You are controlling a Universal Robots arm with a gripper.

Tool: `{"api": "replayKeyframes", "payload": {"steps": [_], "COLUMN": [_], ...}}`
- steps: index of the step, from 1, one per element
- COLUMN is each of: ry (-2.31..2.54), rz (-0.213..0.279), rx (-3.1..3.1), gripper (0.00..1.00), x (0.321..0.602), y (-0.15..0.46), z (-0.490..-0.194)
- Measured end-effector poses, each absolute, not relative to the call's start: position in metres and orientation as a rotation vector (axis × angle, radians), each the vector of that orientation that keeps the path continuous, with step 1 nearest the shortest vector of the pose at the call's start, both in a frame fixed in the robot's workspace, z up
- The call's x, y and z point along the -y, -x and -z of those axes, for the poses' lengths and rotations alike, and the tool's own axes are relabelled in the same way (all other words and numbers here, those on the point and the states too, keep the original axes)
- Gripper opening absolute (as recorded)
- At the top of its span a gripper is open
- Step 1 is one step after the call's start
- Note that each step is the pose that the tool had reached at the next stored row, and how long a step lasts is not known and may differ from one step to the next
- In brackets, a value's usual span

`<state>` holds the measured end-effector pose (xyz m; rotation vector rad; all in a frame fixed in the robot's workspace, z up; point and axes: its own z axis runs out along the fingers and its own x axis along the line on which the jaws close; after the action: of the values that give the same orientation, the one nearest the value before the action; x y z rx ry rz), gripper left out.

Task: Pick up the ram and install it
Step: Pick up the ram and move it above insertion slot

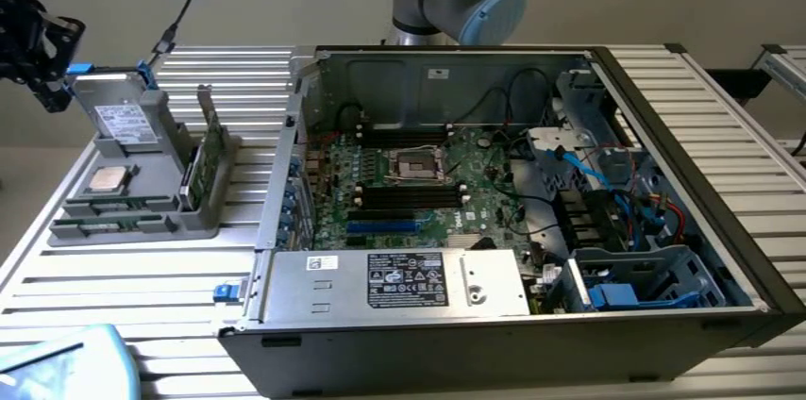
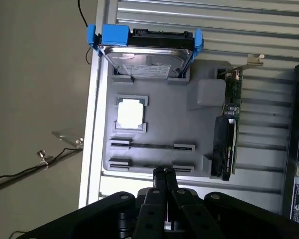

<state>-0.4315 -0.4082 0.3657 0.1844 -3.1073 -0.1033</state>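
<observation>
1. While the gripper (image 2: pixel 163 173) hangs with its fingers pressed together and nothing between them, the ram (image 2: pixel 152 146) lies unlifted in the grey holder (image 2: pixel 202 94).
2. In the exterior view the holder sits on the slatted surface (image 1: pixel 126 296) at about nine o'clock from the open computer case (image 1: pixel 705 230).
3. The holder also carries a hard drive (image 2: pixel 144 59) in a blue bracket, a square processor (image 2: pixel 129 112) and a tall expansion card (image 2: pixel 229 129). The ram occupies the end of the holder opposite the hard drive.
4. The ram is a thin stick standing on edge between small clips. A second clip row runs just beside it, and I cannot tell whether that row is filled as well.
5. In the exterior view, the ram's long axis runs roughly from nine o'clock to three o'clock, parallel to the holder's short end.
6. In that view the ram lies at about five o'clock from the gripper, which hangs up by the hard drive end.
7. In the wrist view the closed fingertips line up with the middle of the clip rows, crossing the stick's length at a right angle. How high they are above it is not clear.
8. The motherboard (image 1: pixel 428 183) lies bare inside the case, its dark memory slots (image 1: pixel 410 197) well apart from the ram, at about three o'clock from the holder.
</observation>
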Motion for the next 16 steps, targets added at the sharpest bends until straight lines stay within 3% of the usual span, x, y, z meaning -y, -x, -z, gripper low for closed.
{"api": "replayKeyframes", "payload": {"steps": [16], "ry": [-0.632], "rz": [0.096], "rx": [3.039], "gripper": [0.1], "x": [0.408], "y": [0.432], "z": [-0.351]}}
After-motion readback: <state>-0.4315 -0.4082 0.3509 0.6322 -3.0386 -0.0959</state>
